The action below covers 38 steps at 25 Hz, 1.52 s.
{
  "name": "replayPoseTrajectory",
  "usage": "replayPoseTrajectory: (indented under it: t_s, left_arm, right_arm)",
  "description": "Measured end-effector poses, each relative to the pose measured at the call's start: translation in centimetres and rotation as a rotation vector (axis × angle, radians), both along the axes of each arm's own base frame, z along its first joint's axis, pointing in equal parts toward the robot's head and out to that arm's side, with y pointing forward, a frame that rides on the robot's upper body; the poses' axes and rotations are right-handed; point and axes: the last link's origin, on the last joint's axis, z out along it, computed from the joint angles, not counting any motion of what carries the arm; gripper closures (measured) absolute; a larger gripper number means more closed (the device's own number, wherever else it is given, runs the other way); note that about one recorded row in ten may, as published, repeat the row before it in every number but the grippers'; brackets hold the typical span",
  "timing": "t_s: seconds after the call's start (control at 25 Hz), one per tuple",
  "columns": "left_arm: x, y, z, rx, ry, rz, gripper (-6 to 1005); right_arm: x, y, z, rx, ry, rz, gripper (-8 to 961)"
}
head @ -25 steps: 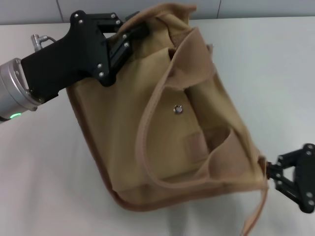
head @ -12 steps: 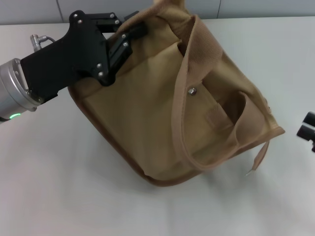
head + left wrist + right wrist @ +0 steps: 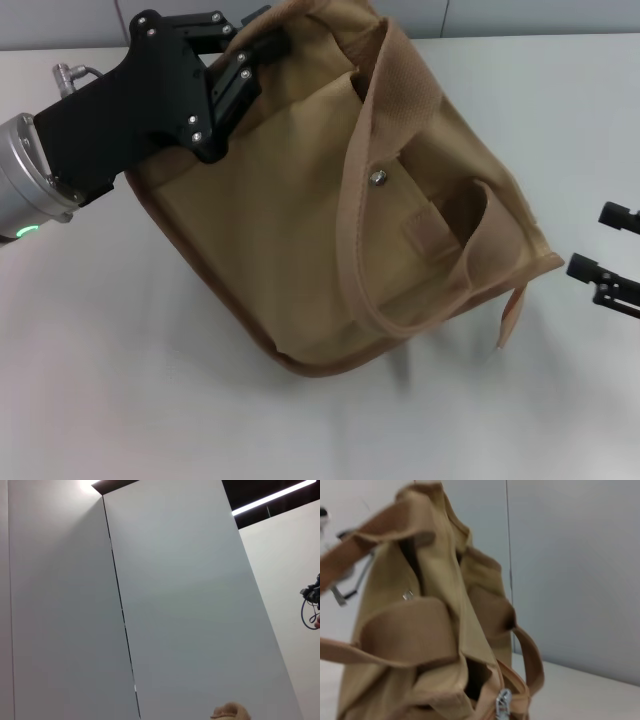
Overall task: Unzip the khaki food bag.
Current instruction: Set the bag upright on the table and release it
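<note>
since a moment ago the right gripper has let go of the bag's near corner and backed off to the table's right edge, fingers spread and apart from the cloth. left gripper pinches the far top corner, likely anchoring the bag, which hangs tilted over the table, zipper pull at its near end.

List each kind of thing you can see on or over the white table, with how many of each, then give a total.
Khaki food bag: 1
Robot grippers: 2, the left gripper at the bag's top edge, the right gripper off to the bag's right
White table: 1
Total: 4
</note>
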Motion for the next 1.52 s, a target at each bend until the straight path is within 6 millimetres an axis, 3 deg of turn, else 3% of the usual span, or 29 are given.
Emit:
replayPoseTrajectory:
  t_s: [0.08, 0.2, 0.4, 0.6, 0.76, 0.88, 1.2, 1.36, 1.52]
  left_arm:
    - [0.0, 0.0, 0.0, 0.000, 0.000, -0.001, 940]
    - [0.0, 0.0, 0.0, 0.000, 0.000, -0.003, 940]
    - [0.1, 0.0, 0.1, 0.000, -0.001, -0.005, 940]
    - [0.1, 0.0, 0.0, -0.003, -0.001, -0.007, 940]
    - [0.0, -0.2, -0.2, -0.012, 0.002, -0.011, 940]
    - [-0.3, -0.7, -0.7, -0.036, 0.006, -0.002, 940]
    - [-2.1, -2.5, -3.4, -0.081, 0.009, 0.065, 939]
    - [-3.1, -3.4, -4.5, -0.088, 0.014, 0.112, 939]
    - [-4.0, -4.1, -5.8, -0.097, 0.070, 0.142, 939]
  right_arm:
    - [0.0, 0.4, -0.2, 0.000, -0.013, -0.002, 471]
    - [-0.5, 2.3, -1.3, -0.028, -0.081, 0.012, 237]
    - [-2.2, 4.7, -3.2, -0.087, -0.151, 0.067, 180]
    - [-3.7, 7.4, -5.5, -0.135, -0.203, 0.064, 246]
    - [-4.6, 8.3, -5.7, -0.108, -0.175, 0.064, 398]
    - [-5.2, 9.0, -4.6, -0.022, -0.100, 0.054, 476]
    - [-6.8, 10.4, 1.0, 0.178, 0.022, 0.048, 636]
    - [-7.4, 10.9, 1.6, 0.175, 0.037, 0.047, 702]
    - [-7.9, 11.6, 0.8, 0.127, 0.000, 0.049, 757]
